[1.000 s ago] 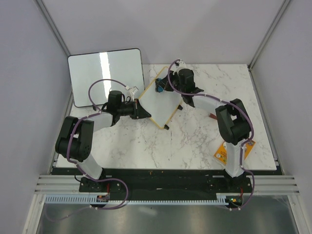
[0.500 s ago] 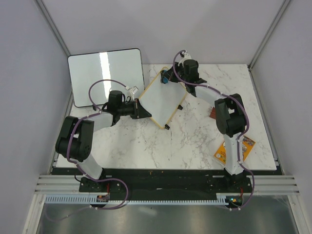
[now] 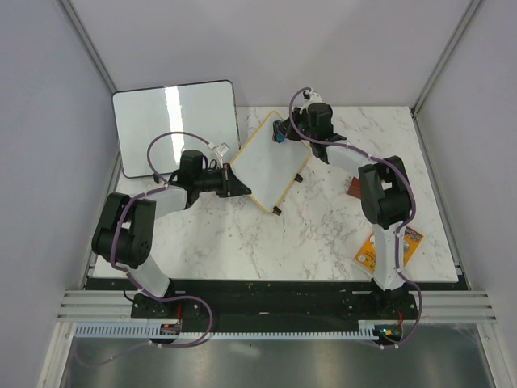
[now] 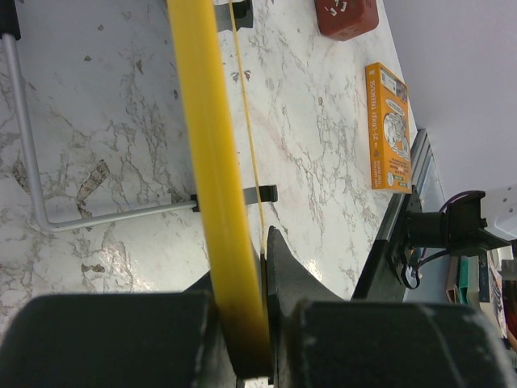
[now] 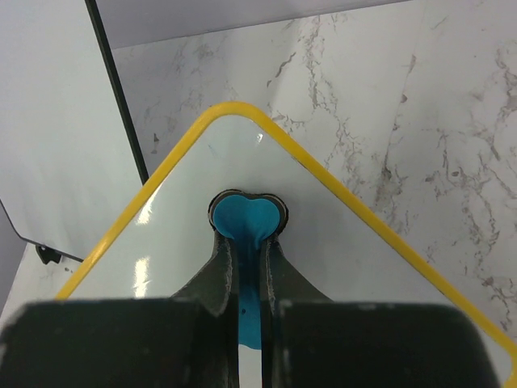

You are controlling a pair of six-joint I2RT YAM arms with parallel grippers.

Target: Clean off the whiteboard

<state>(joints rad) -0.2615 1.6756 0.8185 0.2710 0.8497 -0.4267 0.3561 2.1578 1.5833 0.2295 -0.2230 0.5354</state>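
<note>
The whiteboard [image 3: 268, 166], white with a yellowish frame and small black feet, stands tilted on the marble table. I see no writing on it. My left gripper [image 3: 237, 183] is shut on its near left edge; the left wrist view shows the frame [image 4: 212, 162] clamped between the jaws. My right gripper [image 3: 279, 132] is shut on a blue eraser [image 3: 276, 133] at the board's far corner. In the right wrist view the eraser [image 5: 247, 226] presses on the white surface [image 5: 323, 267] just inside the rounded yellow corner.
A larger blank glossy board [image 3: 175, 125] with a black edge leans at the back left. An orange box [image 3: 386, 246] lies at the right front, also in the left wrist view [image 4: 386, 125]. A red-brown block [image 3: 355, 188] sits beside the right arm.
My right gripper has moved the blue eraser up and right along the board, from its upper middle to its far corner. The left gripper and the board have stayed put.
</note>
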